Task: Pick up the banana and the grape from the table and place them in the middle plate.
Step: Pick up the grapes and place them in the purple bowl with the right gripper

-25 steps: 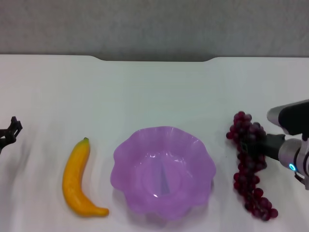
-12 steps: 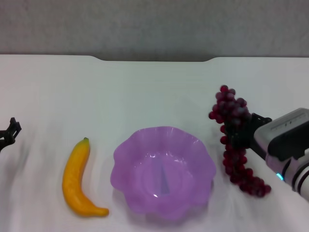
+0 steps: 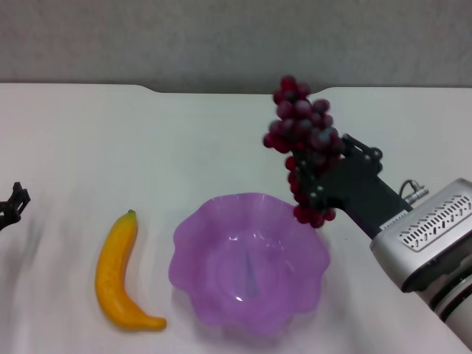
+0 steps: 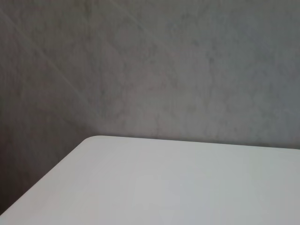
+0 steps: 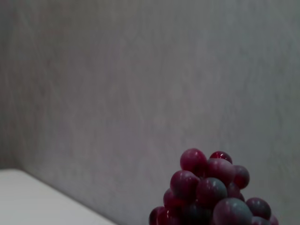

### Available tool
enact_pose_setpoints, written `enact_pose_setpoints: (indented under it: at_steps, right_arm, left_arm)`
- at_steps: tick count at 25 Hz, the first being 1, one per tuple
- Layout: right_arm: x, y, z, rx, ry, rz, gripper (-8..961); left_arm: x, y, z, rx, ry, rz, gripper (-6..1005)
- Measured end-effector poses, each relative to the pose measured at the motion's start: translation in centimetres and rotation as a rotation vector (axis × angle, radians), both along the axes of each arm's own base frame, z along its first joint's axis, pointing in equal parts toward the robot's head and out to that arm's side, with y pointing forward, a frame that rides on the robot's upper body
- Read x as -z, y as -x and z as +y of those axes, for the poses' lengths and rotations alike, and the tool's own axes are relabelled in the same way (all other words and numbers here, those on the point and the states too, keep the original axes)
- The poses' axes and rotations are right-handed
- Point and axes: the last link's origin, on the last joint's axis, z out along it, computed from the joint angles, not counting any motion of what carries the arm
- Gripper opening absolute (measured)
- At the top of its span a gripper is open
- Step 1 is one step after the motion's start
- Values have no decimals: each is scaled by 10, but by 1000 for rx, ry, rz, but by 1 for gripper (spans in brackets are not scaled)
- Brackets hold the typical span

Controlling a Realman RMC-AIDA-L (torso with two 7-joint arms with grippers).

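Purple middle plate (image 3: 249,258) lies just below-left of our right gripper (image 3: 318,175), which clamps the grape (image 3: 302,140), bunch upright.

A plain grey wall (image 3: 221,37) behind; nothing more.

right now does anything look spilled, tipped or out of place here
Nothing stands out. The right gripper holds the grape in the air beside the middle plate, which sits flat and empty. The banana lies on the table.
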Motion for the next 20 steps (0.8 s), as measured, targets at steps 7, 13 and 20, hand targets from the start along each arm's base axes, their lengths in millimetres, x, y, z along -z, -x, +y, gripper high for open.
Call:
enact_pose_setpoints:
  at_steps: [7, 13, 20]
  right_arm:
    - [-2, 37, -7, -37, 65, 15, 416]
    - [3, 40, -6, -5, 125, -6, 416]
    - [20, 27, -3, 97, 253, -58, 416]
  left_arm:
    - [-1, 0, 0, 0, 0, 3, 898]
    - [-1, 0, 1, 1, -1, 0, 897]
    - [-1, -1, 1, 3, -1, 0, 897]
